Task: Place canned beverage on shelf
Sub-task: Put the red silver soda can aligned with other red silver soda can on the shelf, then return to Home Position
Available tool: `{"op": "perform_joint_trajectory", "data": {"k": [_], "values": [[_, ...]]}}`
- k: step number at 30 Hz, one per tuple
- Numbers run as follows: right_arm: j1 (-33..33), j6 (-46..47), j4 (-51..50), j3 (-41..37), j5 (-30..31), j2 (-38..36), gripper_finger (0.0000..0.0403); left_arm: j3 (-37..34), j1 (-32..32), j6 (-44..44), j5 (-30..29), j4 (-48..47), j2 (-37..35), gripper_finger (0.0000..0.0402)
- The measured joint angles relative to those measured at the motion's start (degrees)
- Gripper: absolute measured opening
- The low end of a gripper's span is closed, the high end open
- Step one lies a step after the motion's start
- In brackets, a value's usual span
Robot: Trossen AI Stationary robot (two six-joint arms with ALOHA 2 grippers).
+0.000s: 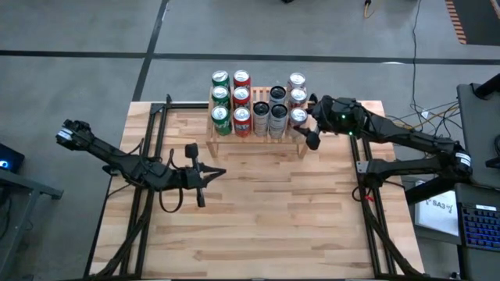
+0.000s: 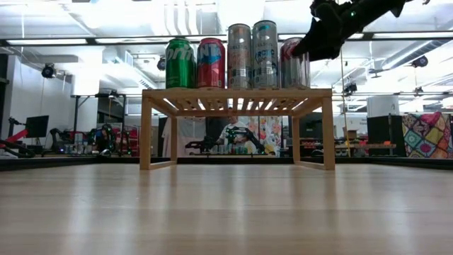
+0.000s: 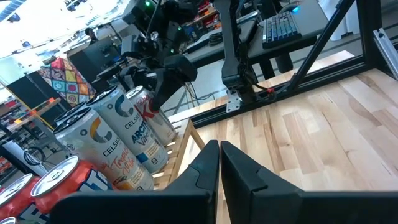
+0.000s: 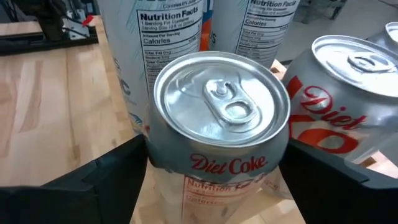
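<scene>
Risk of toppling the Diet Coke can (image 4: 217, 118), upright at the shelf's (image 1: 254, 144) right front corner between the wide-open, empty right tool's (image 4: 214, 180) fingers, if clipped while backing off; left tool (image 1: 205, 175) shut, empty, over the tabletop (image 1: 266, 218).

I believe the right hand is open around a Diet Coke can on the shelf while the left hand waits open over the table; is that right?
Nearly. The left hand is shut, not open: the left wrist view shows its fingers pressed together. The rest holds: the right hand is open around the Diet Coke can on the shelf, and the left waits over the table.
</scene>
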Motion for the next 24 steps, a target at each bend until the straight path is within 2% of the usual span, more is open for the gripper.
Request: {"op": "perform_joint_trajectory", "data": {"k": [18, 24], "values": [[0.0, 3.6, -18.3, 13.4, 0.5, 0.0, 0.0331, 0.0, 0.0, 0.0, 0.0, -0.2, 0.0, 0.0000], [0.4, 4.6, -20.8, 19.0, 0.5, 0.0, 0.0331, 0.0, 0.0, -0.1, 0.0, -0.2, 0.0, 0.0000]]}}
